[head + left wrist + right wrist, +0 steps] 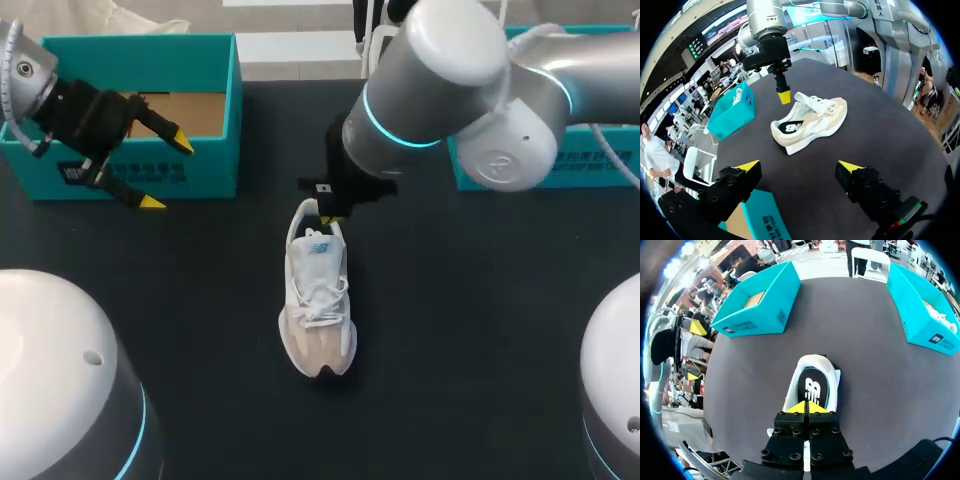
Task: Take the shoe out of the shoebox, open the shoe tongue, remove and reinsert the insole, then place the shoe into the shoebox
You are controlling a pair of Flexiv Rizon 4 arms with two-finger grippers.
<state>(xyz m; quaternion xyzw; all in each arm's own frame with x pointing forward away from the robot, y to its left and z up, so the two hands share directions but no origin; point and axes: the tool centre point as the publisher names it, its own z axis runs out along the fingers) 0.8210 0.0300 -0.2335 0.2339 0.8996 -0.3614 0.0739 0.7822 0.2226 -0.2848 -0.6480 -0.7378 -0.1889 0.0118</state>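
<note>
A white and tan shoe (318, 300) lies on the black table, toe toward me, with its dark insole (812, 388) showing in the opening. My right gripper (805, 408) hangs shut just over the shoe's opening. In the left wrist view its yellow tip (784, 96) sits right beside the raised tongue (801, 97). It does not pinch the tongue. My left gripper (165, 172) stands open and empty at the front wall of the teal shoebox (215, 120). That box shows only its cardboard floor. The shoe (810, 122) lies well to the right of the left gripper (799, 167).
A second teal box (600, 160) stands at the back right of the table, behind my right arm, with something white inside (940, 317). Bare black table surrounds the shoe on all sides.
</note>
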